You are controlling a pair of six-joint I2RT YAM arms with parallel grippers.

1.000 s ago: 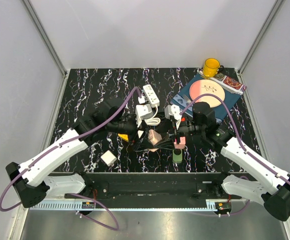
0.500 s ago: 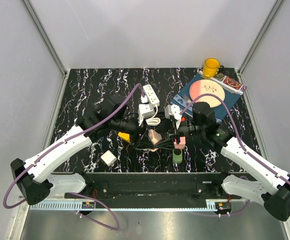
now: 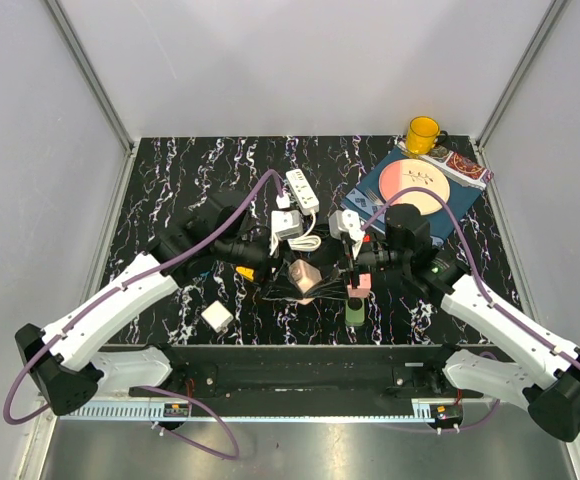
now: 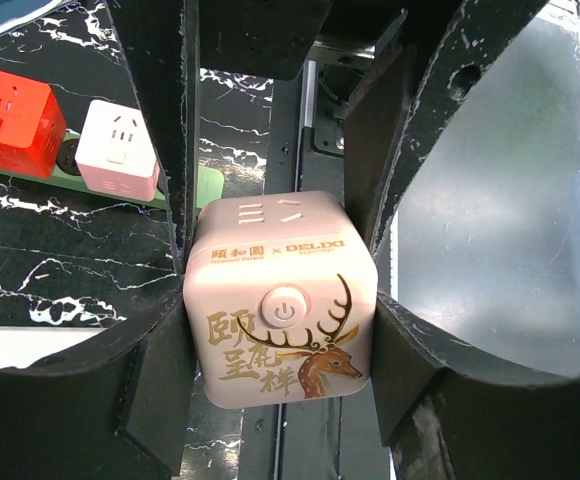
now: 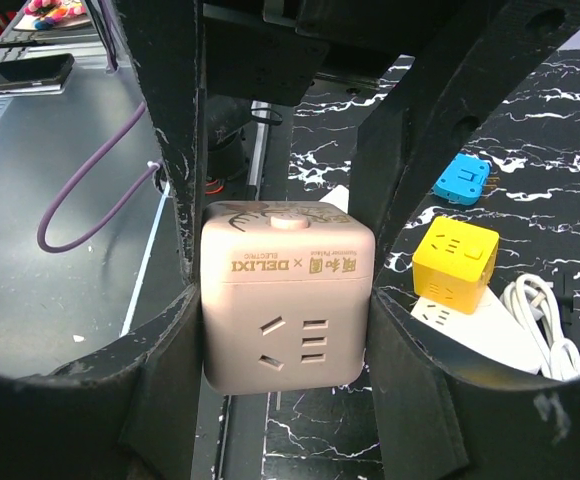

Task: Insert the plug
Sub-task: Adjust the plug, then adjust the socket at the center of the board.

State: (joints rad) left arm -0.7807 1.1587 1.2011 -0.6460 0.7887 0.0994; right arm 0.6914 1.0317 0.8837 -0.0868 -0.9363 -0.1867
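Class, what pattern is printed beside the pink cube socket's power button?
The pink cube socket bears a gold-brown antlered deer; clearest in left wrist view.

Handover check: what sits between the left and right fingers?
The pink cube socket, in the top view; the wrist views show it flanked by the left fingers and right fingers.

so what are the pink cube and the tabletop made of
Pink cube: looks like moulded plastic, smooth satin finish, with rounded edges and printed gold lettering. Tabletop: black with white veins like marble; real stone or a printed surface, cannot tell.
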